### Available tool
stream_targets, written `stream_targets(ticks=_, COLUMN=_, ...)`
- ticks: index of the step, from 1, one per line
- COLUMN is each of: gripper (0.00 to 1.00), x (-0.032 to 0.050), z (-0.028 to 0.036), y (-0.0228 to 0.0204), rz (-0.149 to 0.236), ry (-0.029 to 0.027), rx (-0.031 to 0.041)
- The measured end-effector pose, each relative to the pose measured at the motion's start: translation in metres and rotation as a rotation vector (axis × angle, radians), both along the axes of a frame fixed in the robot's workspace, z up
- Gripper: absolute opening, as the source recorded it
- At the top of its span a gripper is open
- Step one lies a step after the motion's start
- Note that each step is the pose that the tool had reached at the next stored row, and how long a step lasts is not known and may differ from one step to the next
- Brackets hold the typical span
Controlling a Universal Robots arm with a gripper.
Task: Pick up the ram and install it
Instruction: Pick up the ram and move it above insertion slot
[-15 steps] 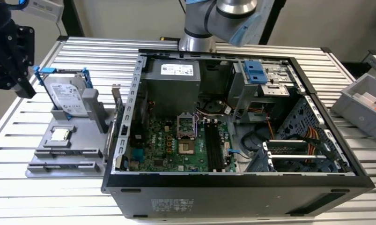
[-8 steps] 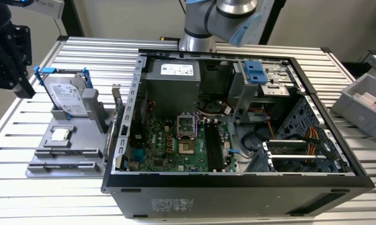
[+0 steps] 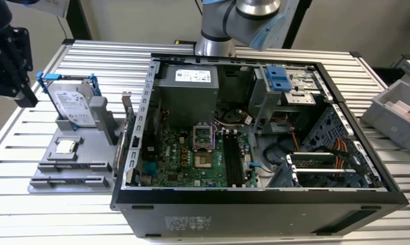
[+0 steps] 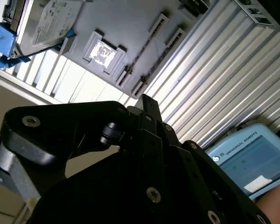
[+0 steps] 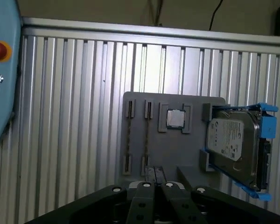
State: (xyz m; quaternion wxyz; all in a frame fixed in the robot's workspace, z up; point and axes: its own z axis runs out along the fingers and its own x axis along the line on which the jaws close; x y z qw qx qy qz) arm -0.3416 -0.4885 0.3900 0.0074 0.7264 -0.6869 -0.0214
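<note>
Hovering over the tray [image 5: 172, 100] on the bench [image 5: 74, 116], the gripper [image 5: 155, 171] has its jaws drawn narrow, tips almost meeting, with nothing visible between them. The ram [image 5: 129, 136] stands edge-on in a tray slot and reads only as a thin strip; its colour is hard to make out. The chip [image 5: 176, 118] and drive [image 5: 233, 147] also sit on the tray. The gripper body hides one tray edge. The case [image 3: 259, 206] stands just beside the tray.
</note>
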Motion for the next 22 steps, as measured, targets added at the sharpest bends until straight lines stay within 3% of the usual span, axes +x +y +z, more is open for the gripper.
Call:
stream_targets(ticks=4, gripper=0.00, x=0.0000, z=0.0000, y=0.0000, rz=0.017, ry=0.0000, rx=0.0001)
stream_targets(ticks=15, gripper=0.00, x=0.0000, z=0.0000, y=0.0000, rz=0.019, ry=0.0000, rx=0.0000)
stream_targets(ticks=16, gripper=1.00, x=0.0000, z=0.0000, y=0.0000, rz=0.019, ry=0.0000, rx=0.0000)
stream_targets(ticks=22, gripper=1.00, x=0.0000, z=0.0000, y=0.0000, rz=0.021, ry=0.0000, rx=0.0000)
